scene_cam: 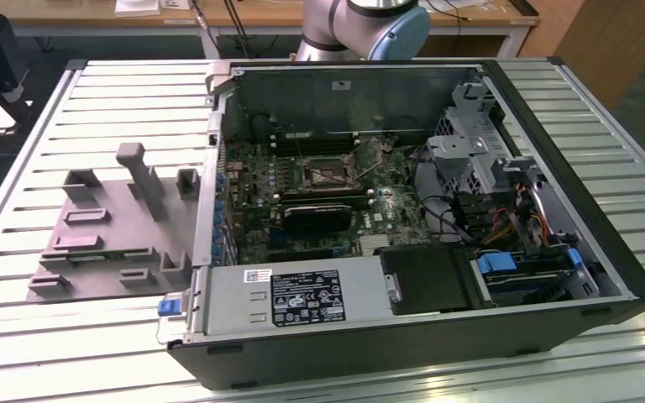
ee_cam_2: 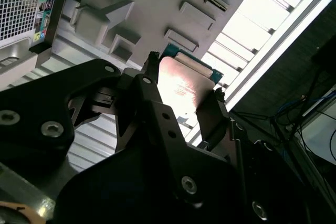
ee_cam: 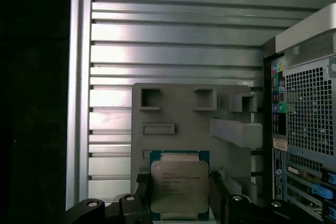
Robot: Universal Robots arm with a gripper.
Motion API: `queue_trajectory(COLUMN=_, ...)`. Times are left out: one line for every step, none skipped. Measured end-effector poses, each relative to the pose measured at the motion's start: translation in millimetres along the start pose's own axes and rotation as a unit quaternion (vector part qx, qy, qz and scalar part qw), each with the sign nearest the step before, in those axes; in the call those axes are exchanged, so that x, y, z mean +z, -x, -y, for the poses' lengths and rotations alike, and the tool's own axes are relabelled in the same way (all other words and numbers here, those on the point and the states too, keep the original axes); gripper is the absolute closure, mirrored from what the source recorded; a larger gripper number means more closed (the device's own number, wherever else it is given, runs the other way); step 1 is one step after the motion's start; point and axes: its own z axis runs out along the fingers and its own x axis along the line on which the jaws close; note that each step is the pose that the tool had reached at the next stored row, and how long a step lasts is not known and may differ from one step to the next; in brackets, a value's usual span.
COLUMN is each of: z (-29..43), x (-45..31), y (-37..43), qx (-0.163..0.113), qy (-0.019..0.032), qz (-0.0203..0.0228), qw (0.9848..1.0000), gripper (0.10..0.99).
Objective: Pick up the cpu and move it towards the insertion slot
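While it hangs over the grey tray, the gripper is clamped tight on the cpu, pinching two opposite edges.

The insertion slot lies open from above, hemmed by the case wall and drive cage.

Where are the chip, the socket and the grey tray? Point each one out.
chip (ee_cam: 180, 187), first wrist view, middle of its silvery top.
socket (scene_cam: 325, 172), exterior view, black centre inside its metal frame.
grey tray (scene_cam: 127, 235), exterior view, bare flat surface between the raised blocks.
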Motion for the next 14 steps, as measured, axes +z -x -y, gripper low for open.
queue_trajectory(z=0.0, x=-0.1, y=0.0, qx=0.0, qy=0.0001, qz=0.0001, qw=1.0, gripper=0.549)
queue_trajectory(z=0.0, x=-0.1, y=0.0, qx=0.0, qy=0.0001, qz=0.0001, qw=1.0, gripper=0.549)
queue_trajectory(z=0.0, x=-0.2, y=0.0, qx=0.0, qy=0.0001, qz=0.0001, qw=1.0, gripper=0.549)
queue_trajectory(z=-0.1, x=-0.2, y=0.0, qx=0.0, qy=0.0, qz=0.0001, qw=1.0, gripper=0.549)
queue_trajectory(z=-0.1, x=-0.3, y=0.5, qx=0.0, qy=0.0, qz=0.0, qw=1.0, gripper=0.549)
queue_trajectory(z=-0.2, x=-0.4, y=1.6, qx=0.0, qy=-0.0001, qz=-0.0001, qw=1.0, gripper=0.549)
queue_trajectory(z=-0.1, x=-0.2, y=3.1, qx=0.0, qy=0.0, qz=-0.0001, qw=1.0, gripper=0.549)
queue_trajectory(z=-0.1, x=0.1, y=4.9, qx=0.0, qy=0.0, qz=0.0, qw=1.0, gripper=0.549)
queue_trajectory(z=-0.1, x=0.2, y=7.0, qx=0.0, qy=0.0, qz=0.0, qw=1.0, gripper=0.549)
queue_trajectory(z=-0.1, x=0.4, y=9.4, qx=0.0, qy=0.0, qz=-0.0001, qw=1.0, gripper=0.549)
queue_trajectory(z=-0.2, x=0.6, y=12.2, qx=0.0, qy=0.0, qz=-0.0001, qw=1.0, gripper=0.549)
queue_trajectory(z=-0.2, x=0.9, y=15.4, qx=0.0, qy=0.0, qz=-0.0001, qw=1.0, gripper=0.549)
queue_trajectory(z=-0.2, x=1.1, y=18.4, qx=0.0, qy=0.0, qz=-0.0002, qw=1.0, gripper=0.549)
queue_trajectory(z=-0.3, x=1.4, y=21.5, qx=0.0, qy=0.0, qz=-0.0002, qw=1.0, gripper=0.549)
